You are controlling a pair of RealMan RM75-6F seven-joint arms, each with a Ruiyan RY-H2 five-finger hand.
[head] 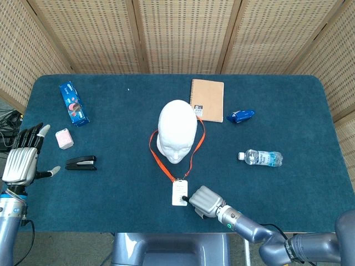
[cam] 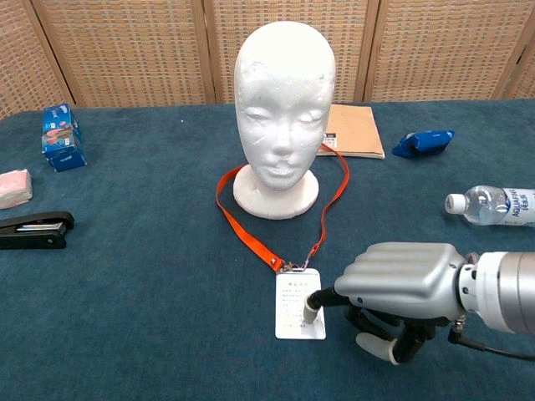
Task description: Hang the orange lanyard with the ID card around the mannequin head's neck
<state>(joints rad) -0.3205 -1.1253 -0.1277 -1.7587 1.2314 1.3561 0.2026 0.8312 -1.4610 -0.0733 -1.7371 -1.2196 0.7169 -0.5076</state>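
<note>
The white mannequin head stands upright mid-table. The orange lanyard runs round the back of its neck base and stretches in a long narrow loop toward the table's front. Its white ID card lies flat at the loop's end. My right hand sits just right of the card, one fingertip pressing on it, the other fingers curled under. My left hand hovers at the table's left edge, fingers apart and holding nothing; only the head view shows it.
A tan notebook and a blue object lie behind the head. A water bottle lies at right. At left are a black stapler, pink eraser and blue packet.
</note>
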